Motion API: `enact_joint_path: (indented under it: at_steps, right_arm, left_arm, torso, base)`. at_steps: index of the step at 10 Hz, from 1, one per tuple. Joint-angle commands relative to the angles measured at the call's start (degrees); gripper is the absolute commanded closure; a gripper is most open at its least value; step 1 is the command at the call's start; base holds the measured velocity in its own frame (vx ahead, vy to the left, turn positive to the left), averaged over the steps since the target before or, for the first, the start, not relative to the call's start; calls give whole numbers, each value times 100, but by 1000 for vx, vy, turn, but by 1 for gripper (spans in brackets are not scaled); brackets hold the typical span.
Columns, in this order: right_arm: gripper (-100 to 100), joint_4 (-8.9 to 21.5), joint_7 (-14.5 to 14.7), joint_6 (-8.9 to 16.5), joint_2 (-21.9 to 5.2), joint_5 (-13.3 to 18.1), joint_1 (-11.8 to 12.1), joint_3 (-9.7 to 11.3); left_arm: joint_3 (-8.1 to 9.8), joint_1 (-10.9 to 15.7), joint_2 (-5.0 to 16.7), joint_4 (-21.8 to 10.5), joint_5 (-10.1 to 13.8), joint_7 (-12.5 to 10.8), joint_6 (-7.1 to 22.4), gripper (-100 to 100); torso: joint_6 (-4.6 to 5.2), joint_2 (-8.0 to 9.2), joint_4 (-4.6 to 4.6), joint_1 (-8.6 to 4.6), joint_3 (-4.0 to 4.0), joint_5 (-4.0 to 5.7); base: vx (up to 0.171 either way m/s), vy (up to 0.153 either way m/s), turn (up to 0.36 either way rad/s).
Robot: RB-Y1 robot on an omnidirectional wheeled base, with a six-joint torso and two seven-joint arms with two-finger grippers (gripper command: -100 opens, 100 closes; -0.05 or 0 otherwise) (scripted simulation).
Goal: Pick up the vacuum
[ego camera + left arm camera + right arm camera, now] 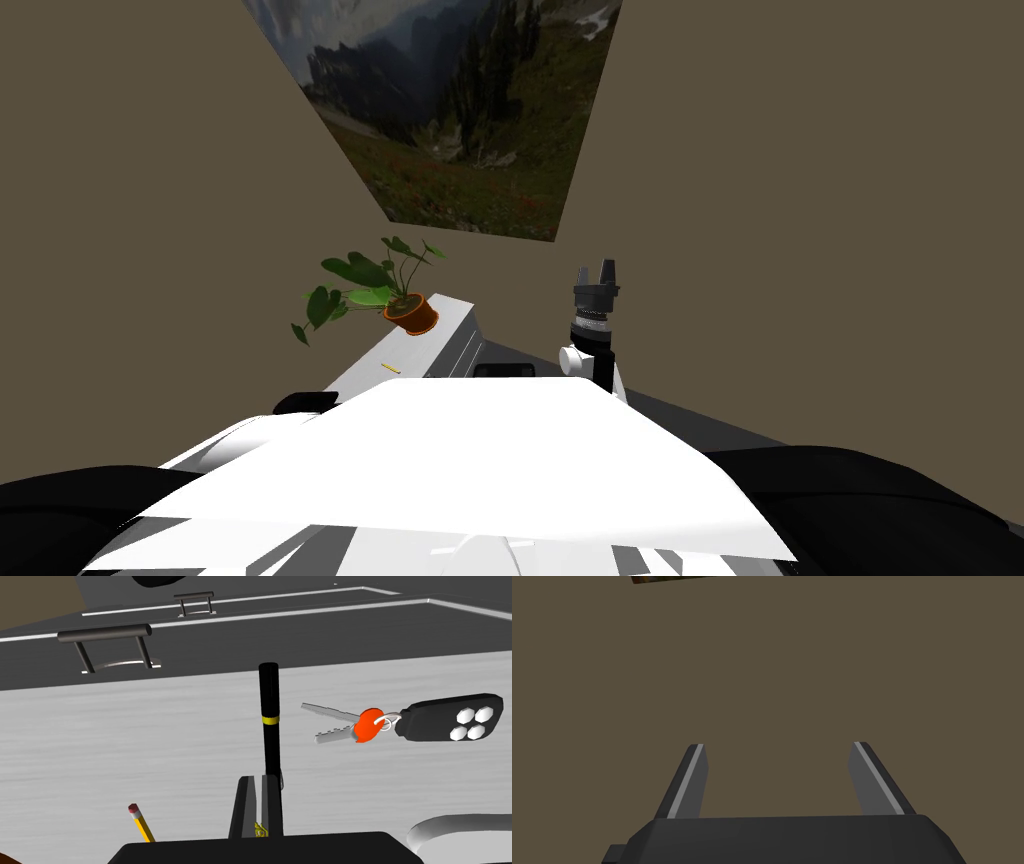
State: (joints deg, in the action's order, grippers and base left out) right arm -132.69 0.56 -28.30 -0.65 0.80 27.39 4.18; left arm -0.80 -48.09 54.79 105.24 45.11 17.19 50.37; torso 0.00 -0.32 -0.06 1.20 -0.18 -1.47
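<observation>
Head view: a plain brown wall (150,200) fills most of the scene, with a large mountain landscape picture (450,110) hung on it. Below the picture, a leafy green plant (365,285) in an orange pot (413,315) stands at the far end of a pale worktop (440,340). The right arm is raised beside the worktop, and the right hand (597,268) points up at the wall with its two fingers apart.

Left wrist view: the left hand (260,777) is low over the pale grey, streaked worktop, its two fingers drawn together with just a thin slit between them. A black stick with a yellow band (268,696) lies on the worktop and runs straight away from the fingertips; its near end passes behind one finger, and whether the fingers touch it cannot be told. Beside the stick lie two silver keys (332,723) with an orange head, joined by a ring to a black key fob (440,718) with four white buttons. Near the hand's other side lies a yellow pencil (141,823) with a red eraser. Beyond the worktop are dark grey panels with two bar handles (105,633).

Right wrist view: the right hand's fingers stand wide apart, holding nothing.

Where the vacuum is cannot be told.
</observation>
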Motion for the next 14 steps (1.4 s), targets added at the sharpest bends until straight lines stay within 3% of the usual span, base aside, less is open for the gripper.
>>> enact_joint_path:
  at_steps: [1, 2, 3, 4, 5, 6, 7, 11, 12, 13, 14]
  right_arm:
    - [0, 0, 0, 0, 0, 0, 0, 0]
    - [0, 0, 0, 0, 0, 0, 0, 0]
    - [0, 0, 0, 0, 0, 0, 0, 0]
    - [0, 0, 0, 0, 0, 0, 0, 0]
    - [0, 0, 0, 0, 0, 0, 0, 0]
    - [0, 0, 0, 0, 0, 0, -1, 0]
    - [0, 0, 0, 0, 0, 0, 0, 0]
    - [0, 0, 0, 0, 0, 0, 0, 0]
    - [0, 0, 0, 0, 0, 0, 0, 0]
    - [0, 0, 0, 0, 0, 0, 0, 0]
    - [0, 0, 0, 0, -1, 0, 0, -1]
  left_arm:
    - [118, -79, 164, 59, -7, -30, 124, -100]
    - [197, -124, 264, 75, -25, -46, 182, -100]
    - [141, -94, 188, 41, -28, -19, 105, -100]
    - [148, -107, 200, 34, -32, -19, 119, 0]
    - [209, -61, 214, -130, -191, -29, 73, -100]
    - [147, -48, 171, -50, -184, -50, 115, -100]
    - [147, -40, 167, -62, -205, -60, 112, 100]
    - [149, -40, 167, -61, -205, -61, 111, 100]
    - [149, -40, 167, -61, -205, -61, 110, 0]
    - [146, -113, 200, 28, -35, -18, 124, 100]
    - [150, -73, 198, -30, -95, -34, 120, 100]
  torso:
    - [0, 0, 0, 0, 0, 0]
    - [0, -5, -2, 4, -3, -7]
    - [-8, -3, -4, 8, -3, -7]
    - [-2, 5, 1, 13, 3, -14]
    - [5, 4, 4, 16, 4, -17]
    - [4, 10, 4, -1, 6, -17]
    - [3, 9, 4, 2, 6, -15]
    - [4, 3, 1, 22, 2, -22]
    - [4, 3, 1, 24, 1, -22]
    - [4, 2, 1, 24, 1, -22]
    - [9, -6, 1, 38, -2, -25]
  base:
    - [29, -24, 53]
    - [42, -29, 21]
    - [20, -12, 16]
    - [-1, 0, 17]
    - [-21, -71, -9]
    - [-13, -46, 5]
    - [-2, -6, 4]
    - [0, 0, 0]
    - [0, 0, 0]
    - [17, 47, 14]
    - [12, 30, -8]
